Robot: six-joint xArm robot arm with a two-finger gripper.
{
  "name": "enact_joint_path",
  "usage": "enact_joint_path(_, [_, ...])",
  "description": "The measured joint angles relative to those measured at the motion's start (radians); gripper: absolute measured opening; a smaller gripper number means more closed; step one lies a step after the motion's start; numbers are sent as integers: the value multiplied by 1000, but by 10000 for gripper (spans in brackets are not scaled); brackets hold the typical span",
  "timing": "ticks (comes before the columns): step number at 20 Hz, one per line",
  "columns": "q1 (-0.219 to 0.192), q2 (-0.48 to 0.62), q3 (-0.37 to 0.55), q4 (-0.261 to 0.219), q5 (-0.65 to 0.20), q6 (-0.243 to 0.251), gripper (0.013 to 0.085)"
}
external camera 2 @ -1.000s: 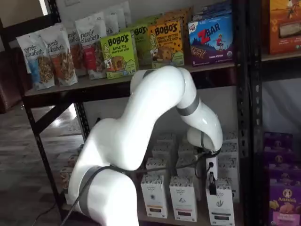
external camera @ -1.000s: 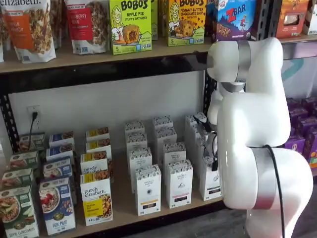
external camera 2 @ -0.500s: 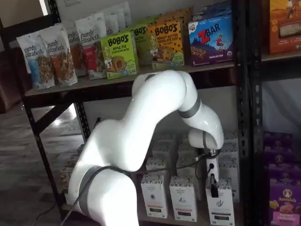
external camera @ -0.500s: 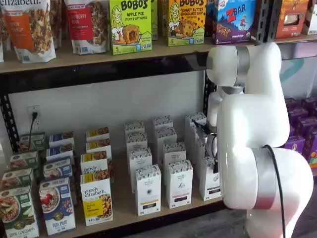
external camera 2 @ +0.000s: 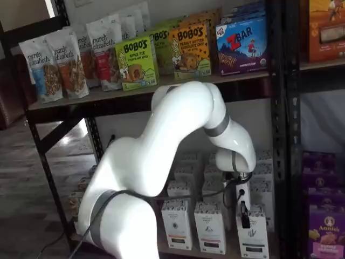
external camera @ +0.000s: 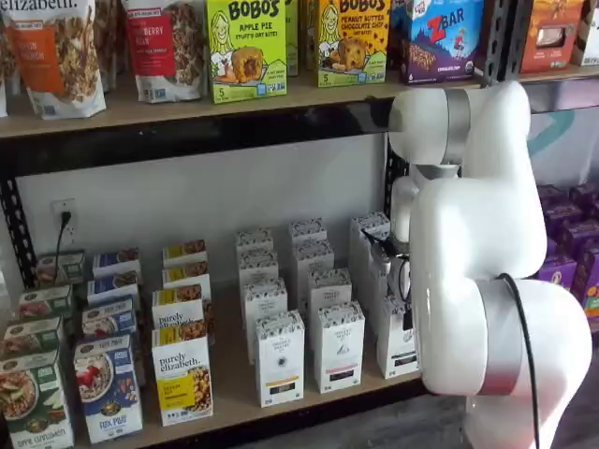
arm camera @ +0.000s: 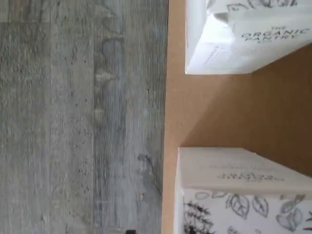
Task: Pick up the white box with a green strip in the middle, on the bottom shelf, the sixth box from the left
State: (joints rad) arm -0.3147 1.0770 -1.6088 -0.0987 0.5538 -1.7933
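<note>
- The white box [external camera 2: 252, 236]: we find it at the front right end of the bottom shelf [external camera: 234, 374], upright, with a speckled top band; in a shelf view the arm [external camera: 477, 271] covers part of it [external camera: 397, 339]
- Gripper [external camera 2: 244, 214]: we see it hanging from the wrist at the front of the white box, a dark finger [external camera 2: 245, 220] side-on against the box's front; we cannot make out the gap in the shelf views, but the fingers stand spread wide, with nothing pinched between them as far as we can tell
- Neighbouring white boxes [external camera: 338, 344]: we count matching cartons in rows beside it, upright
- Wrist view: we note two white cartons [arm camera: 243, 190] on pale wood board, apart, with grey plank floor [arm camera: 83, 117] beyond the board's edge
- Upper shelf [external camera: 187, 108]: we list snack boxes and granola bags
</note>
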Motion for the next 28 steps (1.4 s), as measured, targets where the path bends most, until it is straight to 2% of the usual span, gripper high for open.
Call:
enact_joint_path(2, [-2,-3,8,-3,-12,1,850])
enact_joint_path(4, [-3,-5,16,-1,-23,-2,770])
enact_joint_path(5, [-3,-5,17,-1,-23,-2,770])
enact_joint_path(6, [-3,-6,18,-1,-23,-2,730])
enact_joint_path(9, [-2,-7,20,2,-24,-3,690])
enact_joint_path(10, [-2,-8,21,1,-24,-2,650])
enact_joint_path(16, [-1,-13,30,-8,-36,7,650])
enact_joint_path(18, [-1,-16,35,-3,-40,2,570])
enact_joint_path(19, [-1,-17,37,-2,-41,1,570])
enact_joint_path(21, [-1,-22,44,4,-46,-4,490])
enact_joint_path(28, [3,-62,127,-31,-116,32,490])
